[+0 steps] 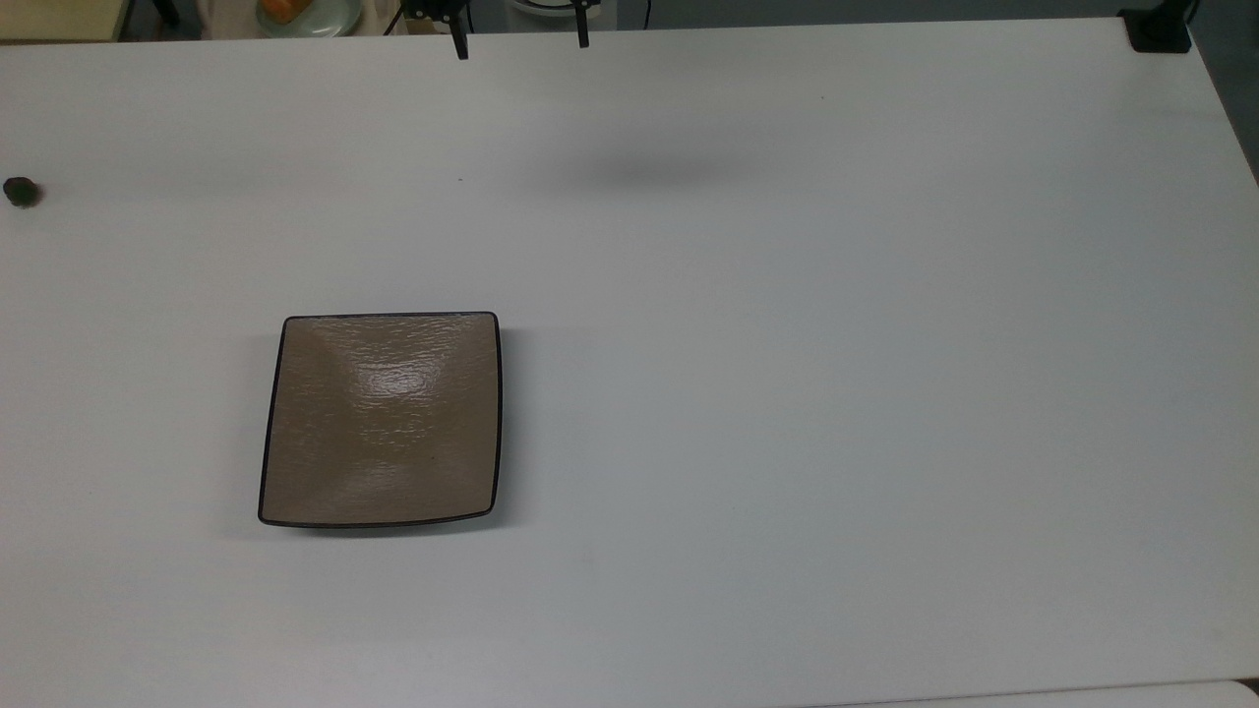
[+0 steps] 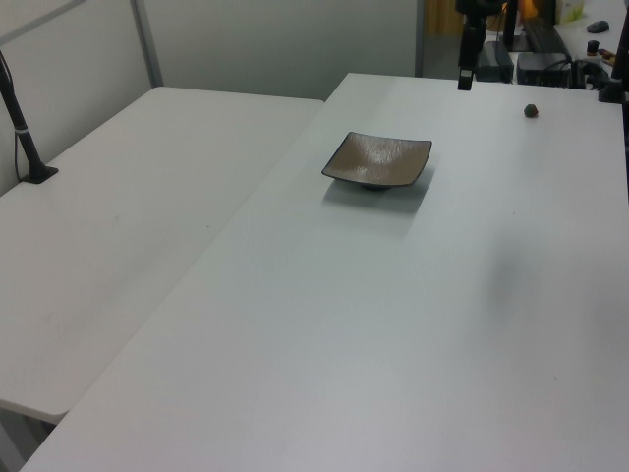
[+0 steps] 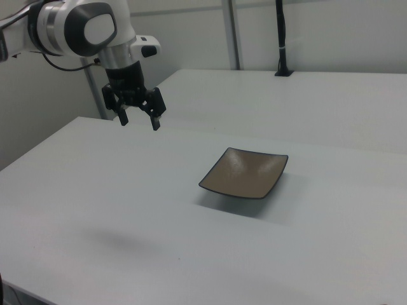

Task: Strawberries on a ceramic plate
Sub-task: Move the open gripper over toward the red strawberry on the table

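The square tan-brown ceramic plate [image 1: 382, 421] [image 2: 378, 160] [image 3: 245, 173] lies empty on the white table [image 1: 787, 393], left of centre in the top view. A tiny dark strawberry [image 1: 21, 192] [image 2: 531, 110] sits alone at the top view's far left edge, well away from the plate. My gripper [image 1: 521, 41] [image 3: 138, 121] hangs open above the table's far edge at the top of the top view. Nothing is between its two black fingers [image 3: 154, 121]. It is above and beyond the plate, and far from the strawberry.
A second white table [image 2: 147, 216] adjoins this one. A black clamp post [image 1: 1159, 29] stands at the top view's top right corner, and another post [image 2: 25, 138] is on the neighbouring table. A bowl with something orange [image 1: 305, 12] lies past the far edge.
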### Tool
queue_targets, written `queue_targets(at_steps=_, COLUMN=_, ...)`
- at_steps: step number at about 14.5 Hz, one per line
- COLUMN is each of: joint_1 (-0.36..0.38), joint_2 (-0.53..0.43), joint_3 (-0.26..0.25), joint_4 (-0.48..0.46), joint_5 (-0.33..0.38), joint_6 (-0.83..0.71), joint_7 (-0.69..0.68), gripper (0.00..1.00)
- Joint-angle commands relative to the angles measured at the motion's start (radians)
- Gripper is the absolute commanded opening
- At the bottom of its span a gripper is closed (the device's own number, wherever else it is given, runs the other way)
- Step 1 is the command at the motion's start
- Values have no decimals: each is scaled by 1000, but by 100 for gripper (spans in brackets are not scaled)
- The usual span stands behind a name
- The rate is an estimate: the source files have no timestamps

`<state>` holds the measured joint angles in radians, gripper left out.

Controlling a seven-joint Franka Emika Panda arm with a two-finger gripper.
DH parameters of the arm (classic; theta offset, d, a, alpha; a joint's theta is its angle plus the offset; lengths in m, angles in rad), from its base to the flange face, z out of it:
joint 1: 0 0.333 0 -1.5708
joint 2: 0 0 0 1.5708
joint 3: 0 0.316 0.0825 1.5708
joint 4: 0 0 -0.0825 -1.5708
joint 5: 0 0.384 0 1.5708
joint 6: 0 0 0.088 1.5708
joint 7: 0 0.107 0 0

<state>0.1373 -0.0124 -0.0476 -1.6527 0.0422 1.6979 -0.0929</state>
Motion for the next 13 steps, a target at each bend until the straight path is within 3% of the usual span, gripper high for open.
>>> queue_targets(at_steps=1, joint_1=8, joint_2=12, joint_3=-14, joint_4=-9, joint_5=16, joint_6=17, joint_7=5, gripper=100)
queue_targets(at_steps=13, joint_1=-5, joint_2=16, joint_3=-17, joint_4=-6, joint_5=15, joint_6=16, joint_7=2, gripper=100)
